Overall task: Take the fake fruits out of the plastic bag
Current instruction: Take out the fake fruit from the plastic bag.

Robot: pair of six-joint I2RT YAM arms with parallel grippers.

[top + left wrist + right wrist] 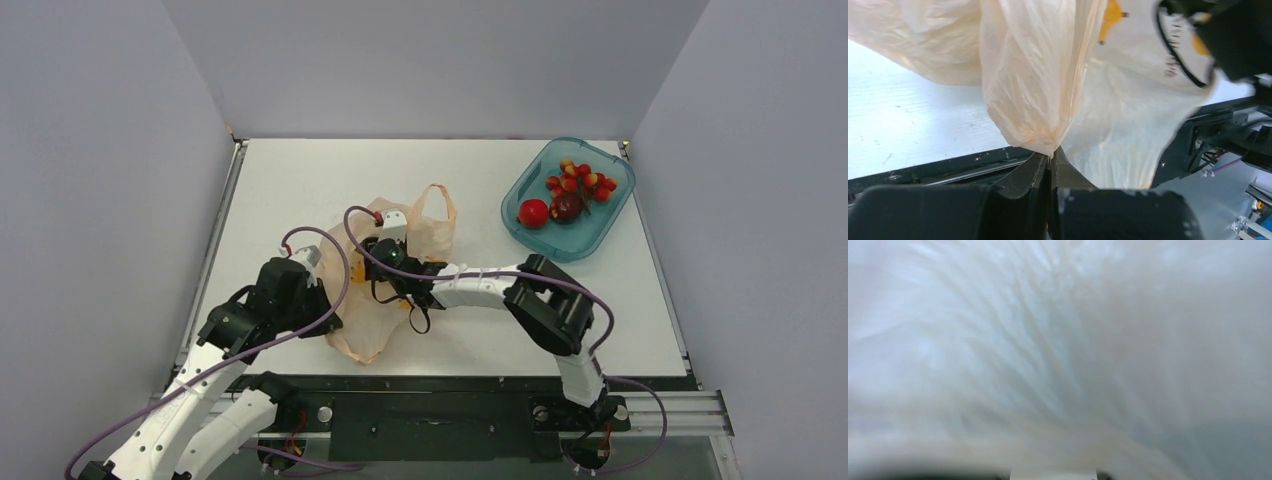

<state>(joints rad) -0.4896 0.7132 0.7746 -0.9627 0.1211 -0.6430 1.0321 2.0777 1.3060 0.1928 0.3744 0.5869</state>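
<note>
The pale-orange plastic bag lies crumpled at the table's middle. My left gripper is shut on a bunched fold of the bag at its near-left side; the film is pinched between the fingertips. My right gripper reaches into the bag from the right. Its wrist view shows only blurred bag film, and its fingers are hidden. The red berry cluster, red ball and dark maroon fruit lie in the teal tub. The yellow-green fruit and the mango shape are hidden.
The teal tub stands at the table's back right, near the right edge. Grey walls close in the table on three sides. My right arm's dark wrist and its cable press against the bag. A black rail runs along the near edge.
</note>
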